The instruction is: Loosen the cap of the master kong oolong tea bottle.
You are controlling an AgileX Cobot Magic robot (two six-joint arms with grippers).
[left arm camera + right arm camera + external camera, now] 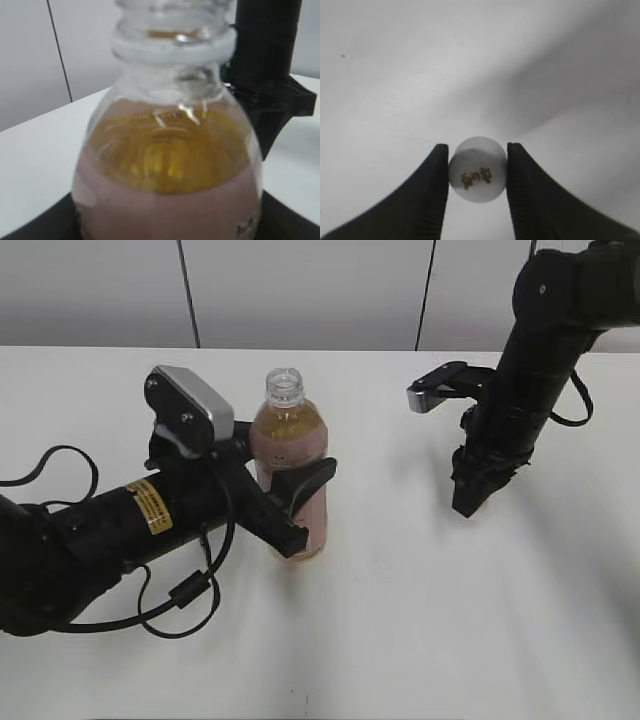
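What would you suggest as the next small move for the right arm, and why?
Probably lower the right gripper and set the cap on the table, then open. The cap is already off: the bottle has a bare open neck, the left gripper holds its body upright, and the right fingers clamp the cap above bare table, clear of the bottle.

Exterior view: the master kong oolong tea bottle (pixel 290 465) stands upright on the table (pixel 420 620), left of centre, between the left gripper (pixel 297 502) fingers. Right of centre, well apart, the right gripper (pixel 470 502) points downward; the cap (pixel 478 169) sits between its fingers.
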